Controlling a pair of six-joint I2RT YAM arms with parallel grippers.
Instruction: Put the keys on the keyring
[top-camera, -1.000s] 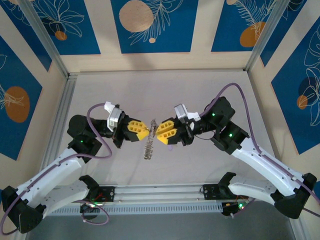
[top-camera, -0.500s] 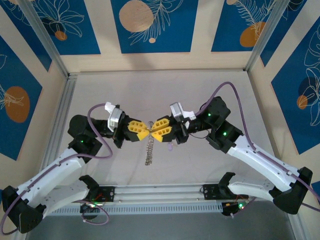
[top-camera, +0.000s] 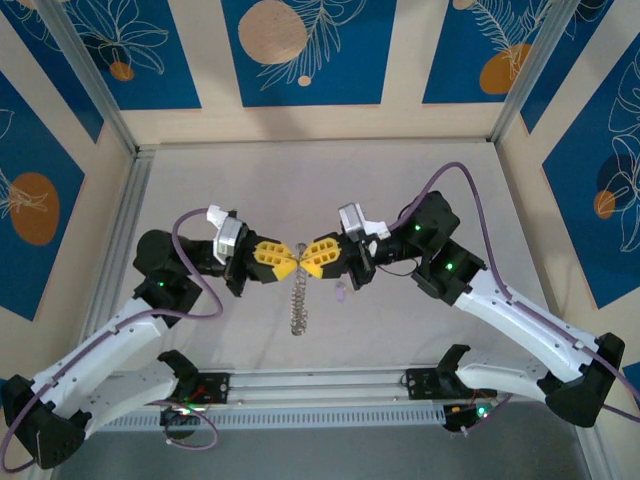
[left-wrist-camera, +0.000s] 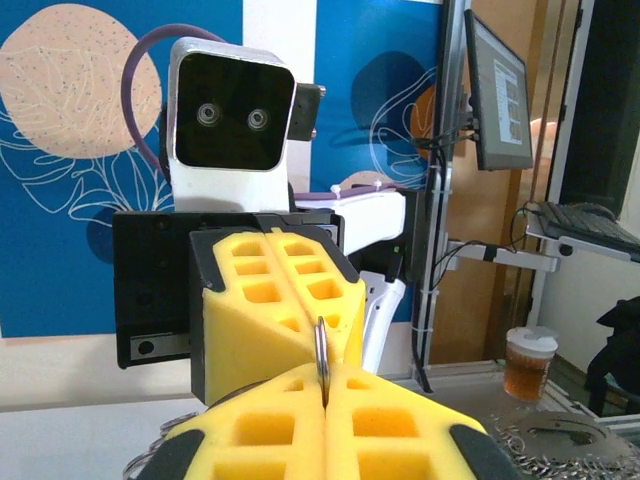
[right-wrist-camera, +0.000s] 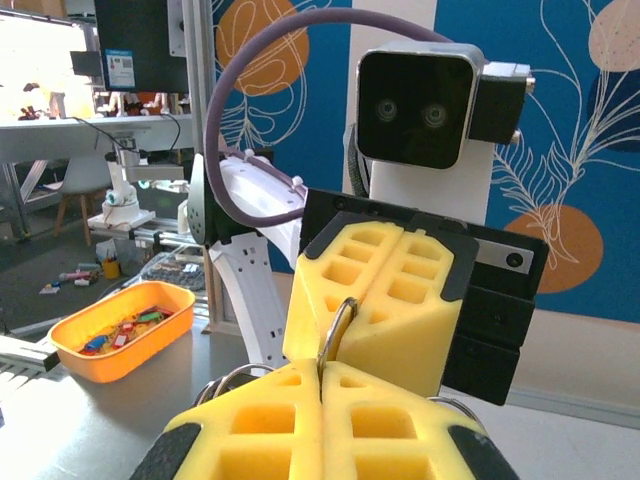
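The keyring's thin metal ring (left-wrist-camera: 322, 352) stands on edge, pinched from both sides. My left gripper (top-camera: 284, 259) and right gripper (top-camera: 312, 256) meet tip to tip above the middle of the table, each with its yellow foam pads pressed shut on the ring. From that point the keyring's silvery chain (top-camera: 297, 300) hangs free above the table. In the right wrist view the ring (right-wrist-camera: 337, 328) rises from my right gripper (right-wrist-camera: 322, 385) into the left one's pads. A small pale lilac key (top-camera: 340, 295) lies on the table just below the right gripper.
Aluminium rails (top-camera: 125, 215) border the grey table on the left and at the near edge. Past the table, an orange tray (right-wrist-camera: 120, 345) of small parts and a cup (left-wrist-camera: 530, 362) are in view. Some metal rings (left-wrist-camera: 560, 445) lie at the lower right of the left wrist view.
The right gripper moved left up to the left gripper's tips and shut on the ring. The left arm held still with the chain hanging.
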